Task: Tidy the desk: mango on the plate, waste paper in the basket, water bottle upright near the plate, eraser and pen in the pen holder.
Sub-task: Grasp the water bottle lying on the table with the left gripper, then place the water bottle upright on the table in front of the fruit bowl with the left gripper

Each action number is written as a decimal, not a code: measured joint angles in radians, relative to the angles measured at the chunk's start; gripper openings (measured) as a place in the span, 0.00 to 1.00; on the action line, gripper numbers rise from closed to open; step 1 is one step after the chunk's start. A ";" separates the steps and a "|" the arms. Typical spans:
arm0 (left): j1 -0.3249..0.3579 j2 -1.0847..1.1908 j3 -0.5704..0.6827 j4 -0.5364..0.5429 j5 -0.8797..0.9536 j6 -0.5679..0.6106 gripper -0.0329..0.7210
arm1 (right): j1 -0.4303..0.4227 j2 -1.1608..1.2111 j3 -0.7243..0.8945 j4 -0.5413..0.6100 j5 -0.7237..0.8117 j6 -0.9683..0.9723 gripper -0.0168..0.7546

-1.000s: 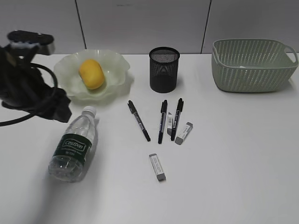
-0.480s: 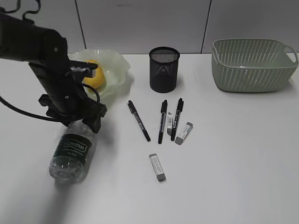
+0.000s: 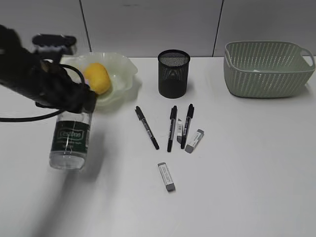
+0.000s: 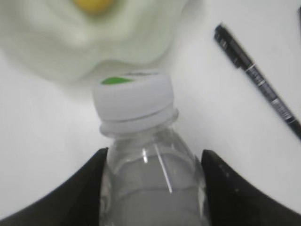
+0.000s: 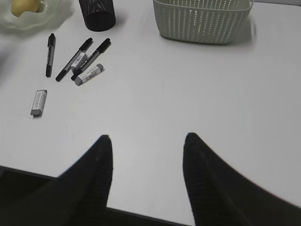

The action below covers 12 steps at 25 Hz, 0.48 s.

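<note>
My left fingers [image 4: 91, 188] pinch the bottle [image 3: 70, 139] by its shoulder, tilted above the table [image 3: 237, 173] just in front of the plate [image 3: 121, 69] holding the mango [image 3: 97, 77], while my right fingers [image 5: 96, 165] hang spread over bare table.

Right half of the tabletop [image 3: 256, 163] is sitting wide open under the right claw [image 5: 148, 155]. Middle's crowded: three pens [image 3: 170, 127] and erasers [image 3: 167, 177] are lying just in front of the pen holder [image 3: 174, 73]. The left arm and water bottle [image 3: 70, 142] are blocking the plate [image 3: 123, 74] from the front-left.
</note>
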State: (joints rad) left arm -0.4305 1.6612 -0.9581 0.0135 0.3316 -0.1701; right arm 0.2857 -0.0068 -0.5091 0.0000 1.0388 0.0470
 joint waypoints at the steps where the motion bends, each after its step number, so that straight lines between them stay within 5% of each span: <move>1: 0.000 -0.074 0.078 0.018 -0.095 0.000 0.61 | 0.000 0.000 0.000 0.000 0.000 0.000 0.53; 6: 0.059 -0.204 0.360 0.214 -0.764 0.060 0.61 | 0.000 0.000 0.000 0.000 0.000 0.000 0.53; 12: 0.149 -0.017 0.401 0.192 -1.062 0.108 0.61 | 0.000 0.000 0.000 0.000 0.000 0.000 0.53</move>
State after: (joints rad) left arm -0.2815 1.6439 -0.5575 0.2059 -0.7302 -0.0621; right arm 0.2857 -0.0068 -0.5091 0.0000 1.0388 0.0470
